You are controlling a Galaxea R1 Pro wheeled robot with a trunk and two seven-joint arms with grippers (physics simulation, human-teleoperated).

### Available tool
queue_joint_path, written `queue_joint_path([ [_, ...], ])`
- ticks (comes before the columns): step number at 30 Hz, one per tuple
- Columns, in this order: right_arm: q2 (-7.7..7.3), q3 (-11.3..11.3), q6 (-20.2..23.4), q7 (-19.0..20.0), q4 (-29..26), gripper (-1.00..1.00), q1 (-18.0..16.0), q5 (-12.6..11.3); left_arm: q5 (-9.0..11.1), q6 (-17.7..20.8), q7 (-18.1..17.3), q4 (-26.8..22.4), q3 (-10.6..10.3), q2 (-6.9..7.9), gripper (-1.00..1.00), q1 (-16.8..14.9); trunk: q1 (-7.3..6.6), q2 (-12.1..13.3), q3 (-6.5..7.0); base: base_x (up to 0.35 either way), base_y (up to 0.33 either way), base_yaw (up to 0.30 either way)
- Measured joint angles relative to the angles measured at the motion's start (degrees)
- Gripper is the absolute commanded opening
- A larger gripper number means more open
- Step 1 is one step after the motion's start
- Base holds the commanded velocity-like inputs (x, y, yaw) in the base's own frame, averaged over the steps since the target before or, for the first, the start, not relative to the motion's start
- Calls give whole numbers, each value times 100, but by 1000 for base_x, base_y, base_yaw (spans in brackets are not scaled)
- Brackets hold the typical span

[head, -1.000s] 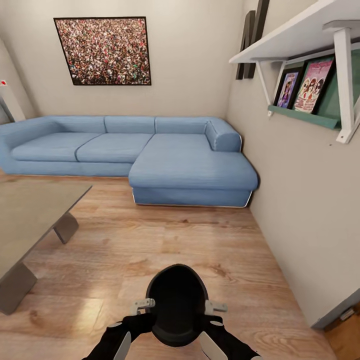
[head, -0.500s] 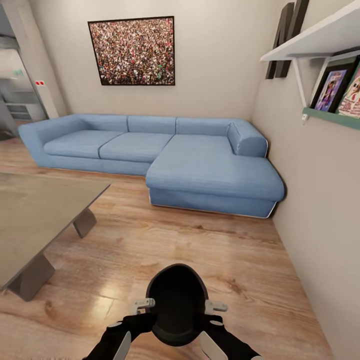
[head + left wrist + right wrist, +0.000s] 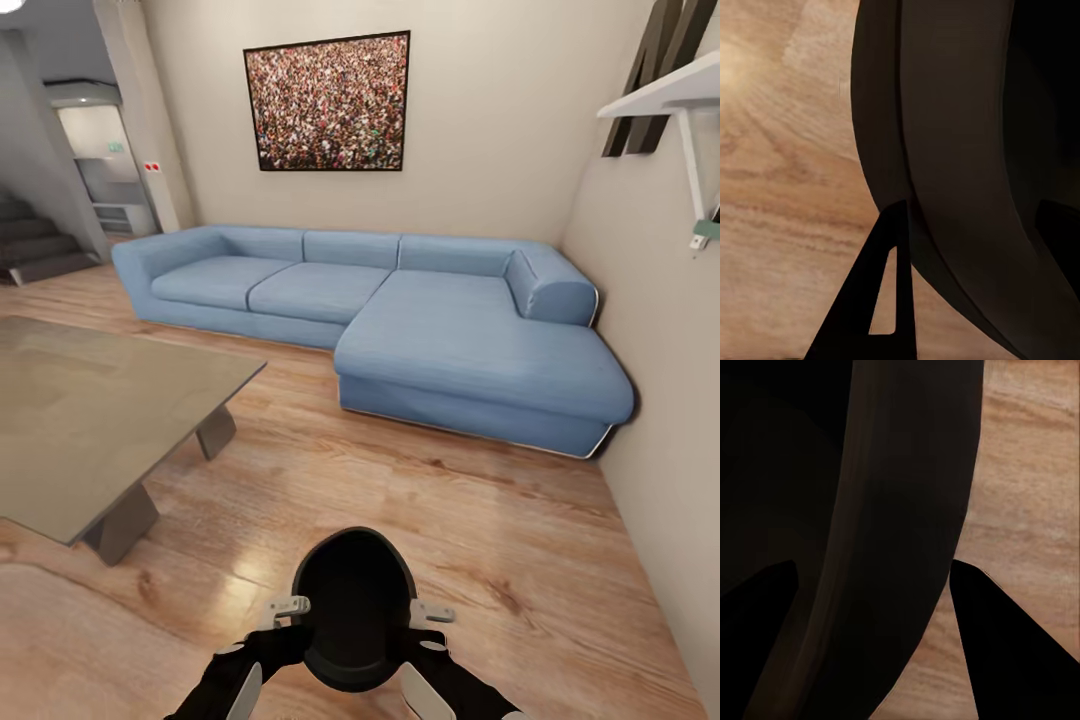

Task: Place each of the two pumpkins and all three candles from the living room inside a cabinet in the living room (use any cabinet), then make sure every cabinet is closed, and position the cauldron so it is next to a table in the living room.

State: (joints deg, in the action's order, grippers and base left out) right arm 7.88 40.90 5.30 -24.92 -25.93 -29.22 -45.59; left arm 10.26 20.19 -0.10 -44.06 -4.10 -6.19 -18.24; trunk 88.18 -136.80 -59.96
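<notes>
- Cauldron, round, black and open-mouthed (image 3: 352,610), sits low in the head view, held between both arms above the light wooden plank floor (image 3: 400,520).
- Left gripper (image 3: 967,232) straddles the cauldron's dark rim, one finger outside the wall and one inside; its jaws are closed on that wall.
- Right gripper (image 3: 874,592) grips the opposite side of the rim the same way, with one finger on each face of the wall.
- Low grey table with a flat top and slanted legs (image 3: 90,420) stands to the left of the cauldron, apart from it.
- Long light-blue corner sofa (image 3: 400,310) stands against the far wall, its chaise end reaching toward the right-hand wall.
- Framed picture of a dense crowd (image 3: 327,102) hangs above the sofa.
- White wall shelf on brackets (image 3: 670,95) juts from the right wall.
- Dark stairs (image 3: 35,245) show at the far left.
</notes>
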Motion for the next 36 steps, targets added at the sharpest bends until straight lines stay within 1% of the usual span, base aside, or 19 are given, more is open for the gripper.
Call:
queue_joint_path([
  [18, 3, -29, -6, 12, -1, -100, 0, 23, -8, 0, 2, -14, -1, 0, -100, 0, 0, 0, 0, 0, 0, 284],
  [23, 12, -56, 15, -3, -10, -100, -1, 48, 1, 0, 1, -17, 6, 1, -100, 1, 0, 0, 0, 0, 0, 74],
  [36, 3, -38, -8, 8, -12, -100, 2, 28, -10, -1, 2, -23, 1, 0, -100, 0, 0, 0, 0, 0, 0, 2],
])
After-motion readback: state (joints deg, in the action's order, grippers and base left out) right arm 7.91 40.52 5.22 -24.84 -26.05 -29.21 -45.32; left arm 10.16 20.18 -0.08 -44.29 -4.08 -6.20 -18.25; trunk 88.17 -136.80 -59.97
